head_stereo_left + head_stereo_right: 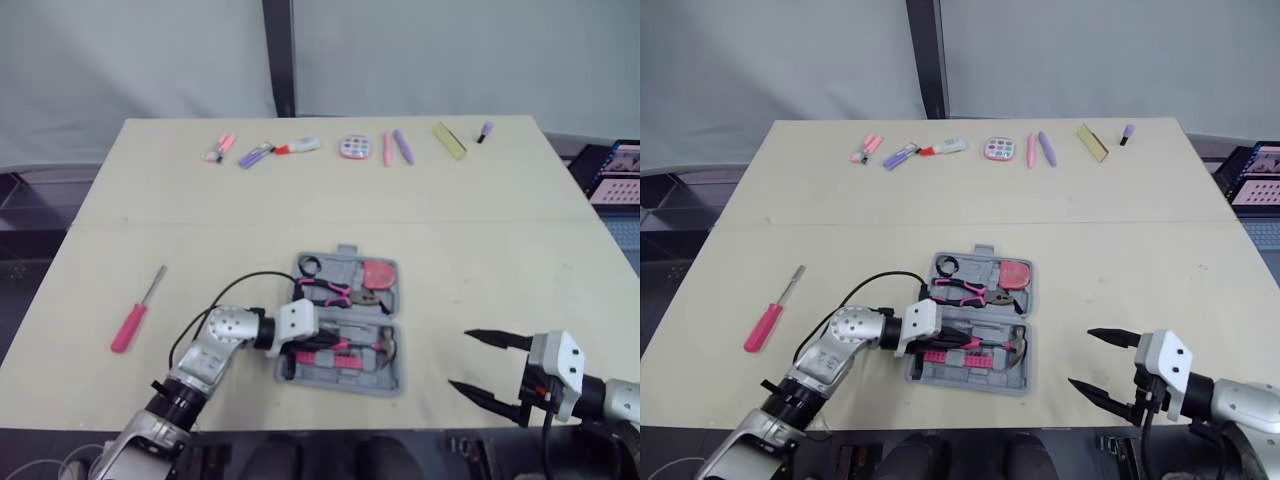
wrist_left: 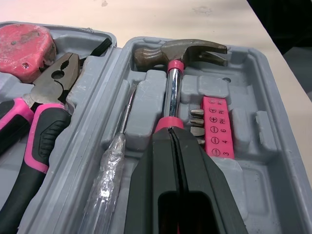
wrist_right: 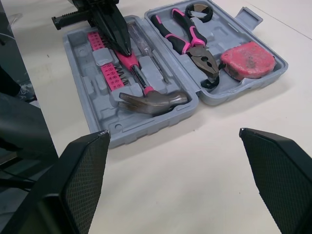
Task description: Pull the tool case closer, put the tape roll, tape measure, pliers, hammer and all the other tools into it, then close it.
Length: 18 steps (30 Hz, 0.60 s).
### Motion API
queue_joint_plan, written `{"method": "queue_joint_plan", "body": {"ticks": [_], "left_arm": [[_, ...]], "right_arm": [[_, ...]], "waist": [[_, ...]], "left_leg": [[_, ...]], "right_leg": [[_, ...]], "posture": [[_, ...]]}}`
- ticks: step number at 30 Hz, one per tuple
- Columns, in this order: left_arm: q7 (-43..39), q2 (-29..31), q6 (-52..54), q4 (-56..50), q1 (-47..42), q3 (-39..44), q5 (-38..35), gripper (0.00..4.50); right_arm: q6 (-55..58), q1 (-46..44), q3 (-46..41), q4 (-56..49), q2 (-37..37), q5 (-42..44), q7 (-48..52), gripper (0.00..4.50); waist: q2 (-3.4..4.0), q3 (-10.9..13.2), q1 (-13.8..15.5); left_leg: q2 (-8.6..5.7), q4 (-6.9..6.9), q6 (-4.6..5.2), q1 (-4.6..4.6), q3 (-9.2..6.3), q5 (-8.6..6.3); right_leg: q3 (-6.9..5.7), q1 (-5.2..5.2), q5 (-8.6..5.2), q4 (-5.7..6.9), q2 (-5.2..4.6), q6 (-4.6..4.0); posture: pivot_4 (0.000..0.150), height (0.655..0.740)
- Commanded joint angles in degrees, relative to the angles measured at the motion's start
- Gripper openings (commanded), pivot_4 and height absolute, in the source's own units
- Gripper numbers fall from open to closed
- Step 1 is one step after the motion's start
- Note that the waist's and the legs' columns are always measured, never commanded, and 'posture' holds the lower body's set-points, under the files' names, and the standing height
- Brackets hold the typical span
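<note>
Hammer (image 2: 172, 83) lengthwise in tool case (image 2: 267, 134), head rightward, left gripper (image 2: 169, 131) clamping handle

Tool case (image 1: 388, 378): grey plastic, lay open and flat close to the table's near edge, about mid-width, with one half toward the far edge. That far half held the red tape measure (image 1: 379, 273), pink-and-black pliers (image 1: 325, 288) and the black tape roll (image 1: 309, 265) in its left corner. The near half held the hammer (image 3: 153, 101), steel head to the right, handle clamped in the closed left gripper (image 2: 170, 134). A clear-handled screwdriver (image 2: 114, 161) lay on its hinge side, a pink bit holder (image 2: 216, 126) on its near side. A pink-handled screwdriver (image 1: 136, 312) lay loose toward the table's left edge, well apart from the case.
</note>
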Motion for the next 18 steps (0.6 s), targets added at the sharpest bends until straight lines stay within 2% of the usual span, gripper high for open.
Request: {"method": "queue_joint_plan", "body": {"ticks": [1,18], "left_arm": [[0.4,0.3,0.2,1.2,1.2,-0.7,1.3,0.01],[2.1,-0.1,-1.4,8.1,0.7,-3.9,5.1,0.01]], "right_arm": [[-0.2,0.5,-2.4,-2.4,-0.5,1.4,0.4,4.5],[0.2,2.0,-3.2,-3.7,0.0,1.5,0.1,4.5]], "waist": [[0.0,0.0,0.0],[0.04,-0.2,0.2]], "left_leg": [[0.0,0.0,0.0,0.0,0.0,0.0],[-0.02,0.0,0.0,0.1,-0.03,0.0]], "right_leg": [[0.0,0.0,0.0,0.0,0.0,0.0],[0.0,0.15,0.0,-0.03,-0.03,0.0]], "posture": [[0.15,0.74],[0.15,0.74]]}}
